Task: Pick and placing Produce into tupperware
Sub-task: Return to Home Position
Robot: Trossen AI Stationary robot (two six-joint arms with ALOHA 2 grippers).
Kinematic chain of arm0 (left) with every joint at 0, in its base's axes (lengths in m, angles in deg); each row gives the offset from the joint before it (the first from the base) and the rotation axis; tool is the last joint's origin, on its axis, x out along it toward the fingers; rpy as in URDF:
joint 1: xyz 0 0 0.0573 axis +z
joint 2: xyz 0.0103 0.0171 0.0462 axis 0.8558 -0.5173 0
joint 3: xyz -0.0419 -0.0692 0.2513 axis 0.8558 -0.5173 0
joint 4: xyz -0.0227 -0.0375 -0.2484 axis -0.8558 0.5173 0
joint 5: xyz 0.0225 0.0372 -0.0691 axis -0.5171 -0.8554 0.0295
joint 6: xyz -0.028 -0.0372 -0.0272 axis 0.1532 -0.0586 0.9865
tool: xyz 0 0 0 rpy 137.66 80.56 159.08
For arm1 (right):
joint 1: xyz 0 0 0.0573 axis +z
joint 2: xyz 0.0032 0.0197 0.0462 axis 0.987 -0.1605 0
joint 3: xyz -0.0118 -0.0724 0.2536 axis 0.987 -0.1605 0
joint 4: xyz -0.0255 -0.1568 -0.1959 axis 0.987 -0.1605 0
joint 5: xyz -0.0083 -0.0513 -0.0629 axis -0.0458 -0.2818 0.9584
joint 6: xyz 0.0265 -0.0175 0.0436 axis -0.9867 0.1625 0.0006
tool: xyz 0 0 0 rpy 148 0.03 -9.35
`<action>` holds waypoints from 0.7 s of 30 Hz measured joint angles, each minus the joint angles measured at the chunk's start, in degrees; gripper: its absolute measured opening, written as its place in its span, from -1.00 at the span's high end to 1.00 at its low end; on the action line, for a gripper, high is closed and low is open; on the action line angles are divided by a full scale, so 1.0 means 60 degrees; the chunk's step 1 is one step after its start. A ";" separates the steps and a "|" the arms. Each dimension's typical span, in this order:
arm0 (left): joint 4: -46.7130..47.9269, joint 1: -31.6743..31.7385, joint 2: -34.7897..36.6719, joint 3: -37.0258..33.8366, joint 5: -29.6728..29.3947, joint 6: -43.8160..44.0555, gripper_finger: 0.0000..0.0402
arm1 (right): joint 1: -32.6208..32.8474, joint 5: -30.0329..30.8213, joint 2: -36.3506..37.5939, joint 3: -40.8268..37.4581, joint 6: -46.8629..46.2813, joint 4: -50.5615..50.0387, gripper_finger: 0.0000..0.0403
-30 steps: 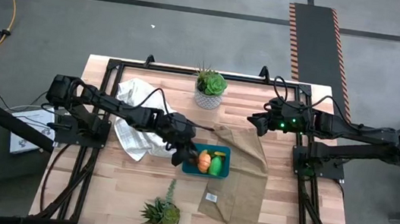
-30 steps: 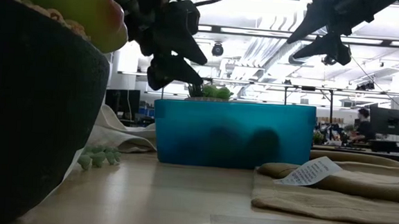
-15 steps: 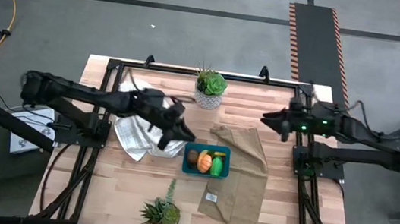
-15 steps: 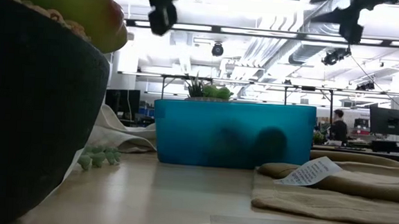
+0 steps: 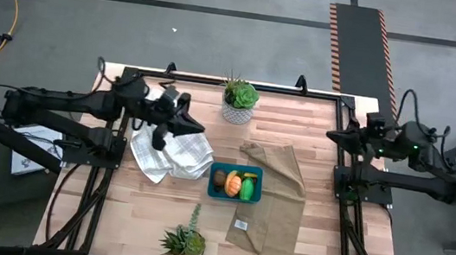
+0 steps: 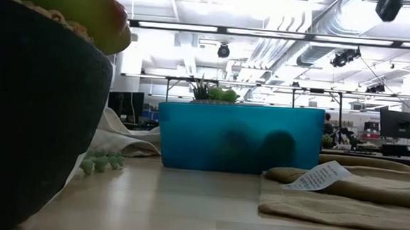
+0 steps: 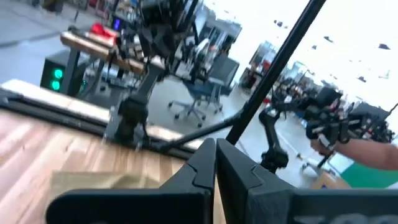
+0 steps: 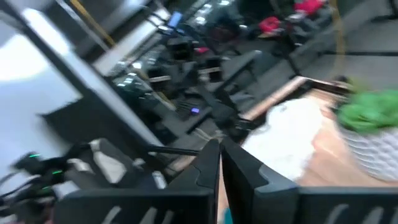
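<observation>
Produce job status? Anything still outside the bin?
Done: brown piece, orange piece and green piece lie in the blue bin. In hand: nothing; left pincer over the white towel, right pincer by the table edge, both shut. Left: no loose produce visible.

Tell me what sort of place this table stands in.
Probably an open-plan robotics lab or workshop. It has exposed ceiling ducts and strip lights, a monitor in the background, an office chair beyond the table, and a concrete floor with a hazard-striped mat.
</observation>
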 joint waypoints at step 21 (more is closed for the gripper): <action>0.0313 -0.1377 0.1044 -0.0004 -0.1902 -0.0642 1.00 | 0.0000 -0.1840 0.0303 -0.0004 0.1062 0.1701 1.00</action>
